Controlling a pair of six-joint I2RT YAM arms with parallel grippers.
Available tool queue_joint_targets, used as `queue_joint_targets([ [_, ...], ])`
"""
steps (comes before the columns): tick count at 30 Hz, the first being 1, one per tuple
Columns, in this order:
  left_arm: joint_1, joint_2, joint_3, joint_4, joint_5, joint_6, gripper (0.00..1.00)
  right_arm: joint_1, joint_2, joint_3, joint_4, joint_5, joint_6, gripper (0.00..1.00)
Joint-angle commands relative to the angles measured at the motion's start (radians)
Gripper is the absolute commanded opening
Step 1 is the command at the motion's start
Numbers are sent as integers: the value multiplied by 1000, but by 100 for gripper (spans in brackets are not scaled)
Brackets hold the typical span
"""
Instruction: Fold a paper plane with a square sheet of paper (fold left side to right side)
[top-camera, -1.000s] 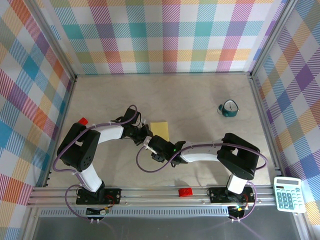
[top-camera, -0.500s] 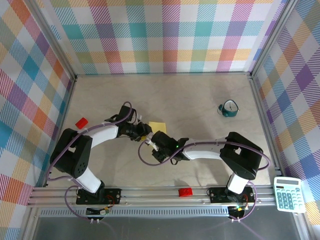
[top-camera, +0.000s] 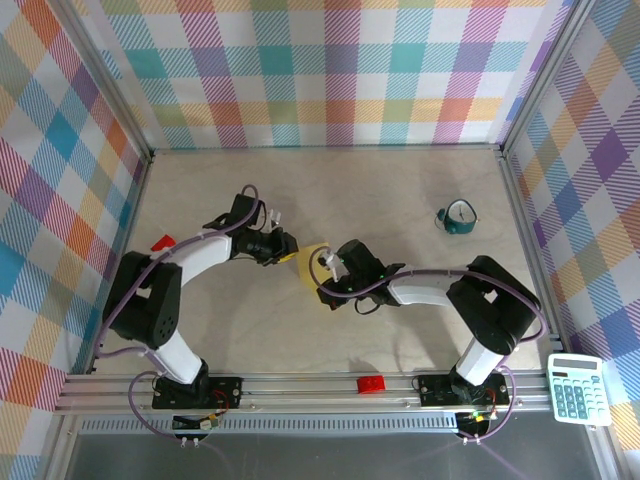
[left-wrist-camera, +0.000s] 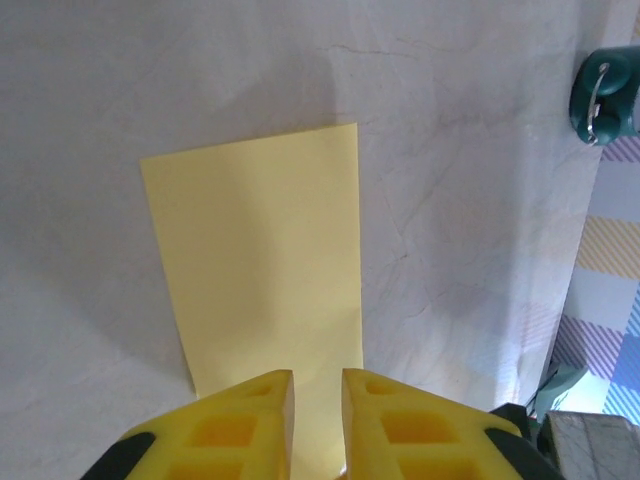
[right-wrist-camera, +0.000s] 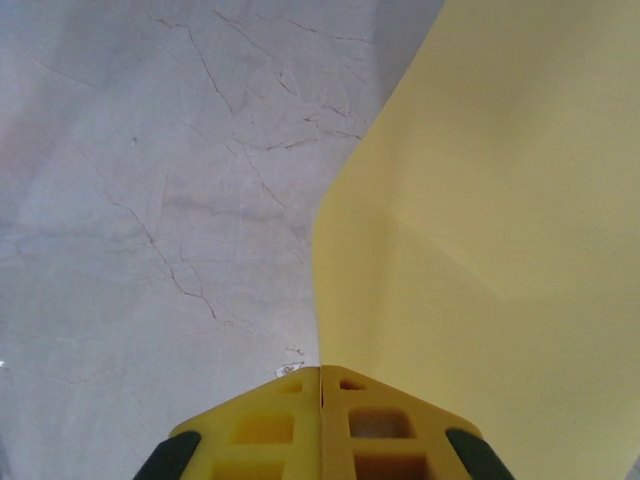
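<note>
From where I stand, both arms reach in toward the middle of the bench (top-camera: 400, 190), and the square sheet of paper (top-camera: 310, 262) sits right between them. It is yellow and looks folded over into a narrower rectangle.

The right end effector (top-camera: 325, 283) has its 2 fingers pressed flat together, no gap at all, and the near edge of the sheet (right-wrist-camera: 480, 200) runs straight into that seam (right-wrist-camera: 321, 370). It is clamped on the paper, and the sheet curves up off the surface on that side instead of lying flat.

The left end effector (top-camera: 283, 248) comes in from the other side. Its wrist camera shows the 2 yellow fingers (left-wrist-camera: 245, 420) with a narrow slot between them, slightly apart, and the paper (left-wrist-camera: 260, 270) stretches away from that slot (left-wrist-camera: 318, 380). The strip of sheet seen there looks flat on the bench, with its far corners square.

Off to the right, well apart from the paper, a small teal object (top-camera: 457, 217) rests on the bench. A red brick (top-camera: 372, 384) lies on the front rail between the 2 arm bases, and a calculator (top-camera: 577, 388) sits at the near right corner.
</note>
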Motion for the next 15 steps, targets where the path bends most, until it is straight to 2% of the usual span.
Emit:
queue_joint_targets([
  [1,-33,73,57,-20,54,40,17,-13,-6,-15,74,-97,61,0],
  [8,-85,196,177,-124,20,106,13,-19,22,3,81,-137,74,0],
  [15,-97,259,207,-159,-18,143,8,-24,38,16,85,-154,86,0],
])
